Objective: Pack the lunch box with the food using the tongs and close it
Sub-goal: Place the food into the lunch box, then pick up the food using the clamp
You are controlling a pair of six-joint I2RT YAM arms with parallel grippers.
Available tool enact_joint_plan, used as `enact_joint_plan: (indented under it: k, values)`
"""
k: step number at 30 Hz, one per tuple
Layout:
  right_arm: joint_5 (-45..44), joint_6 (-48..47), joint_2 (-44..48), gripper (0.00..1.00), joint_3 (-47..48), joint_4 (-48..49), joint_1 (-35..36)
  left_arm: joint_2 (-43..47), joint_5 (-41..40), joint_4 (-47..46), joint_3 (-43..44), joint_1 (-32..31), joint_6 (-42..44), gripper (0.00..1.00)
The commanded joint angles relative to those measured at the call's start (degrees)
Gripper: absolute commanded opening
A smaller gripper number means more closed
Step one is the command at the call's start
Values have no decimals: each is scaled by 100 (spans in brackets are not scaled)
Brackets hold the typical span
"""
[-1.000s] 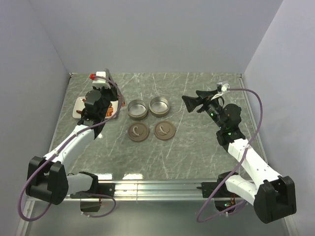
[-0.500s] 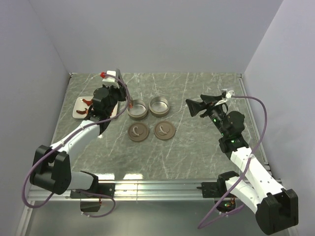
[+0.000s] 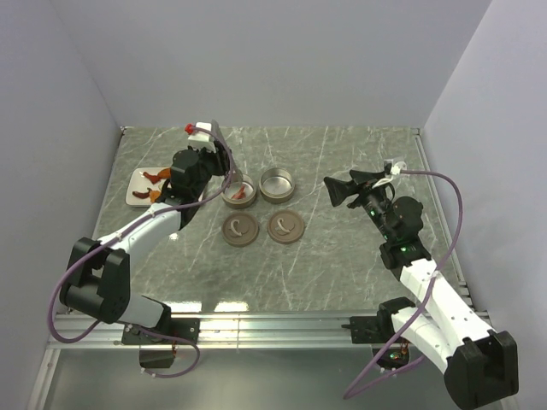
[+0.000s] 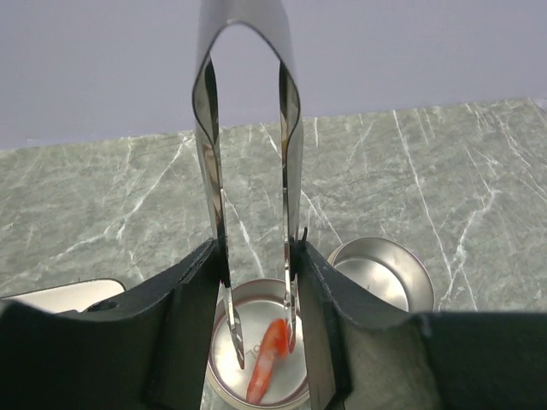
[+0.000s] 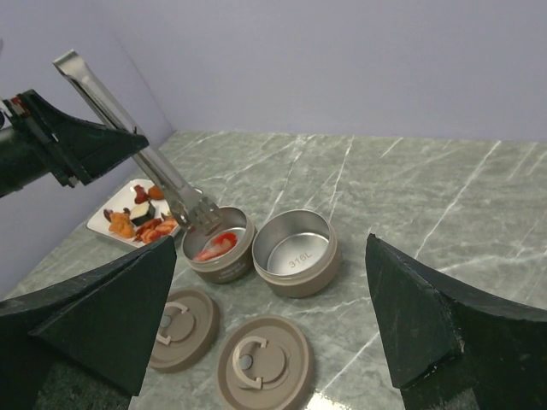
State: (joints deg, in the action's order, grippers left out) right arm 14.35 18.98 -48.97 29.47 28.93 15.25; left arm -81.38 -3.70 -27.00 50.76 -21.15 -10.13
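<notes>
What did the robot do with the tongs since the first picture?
The left gripper carried the tongs from the white plate rightward to the left tin. The red piece they carried now lies in that tin, and the tong tips have eased apart. The right gripper, open and empty, drifted a little. The right tin and both lids stayed put.

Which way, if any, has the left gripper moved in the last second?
Yes: the left gripper, holding the tongs, moved right from over the plate to the left tin.
</notes>
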Motion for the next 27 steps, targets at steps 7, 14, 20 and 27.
enact_joint_plan:
  k: [7,14,20,27]
  values:
    - [-213,-53,335,98,-240,43,31,403,-437,-349,31,-100,81,46]
    - [-152,-18,450,98,-328,60,31,1282,-1500,-25,-470,-100,125,45]
    - [-47,18,415,98,-355,113,31,1731,-2440,204,-875,-91,187,46]
    - [42,35,327,98,-346,157,22,1538,-3224,196,-1068,14,47,49]
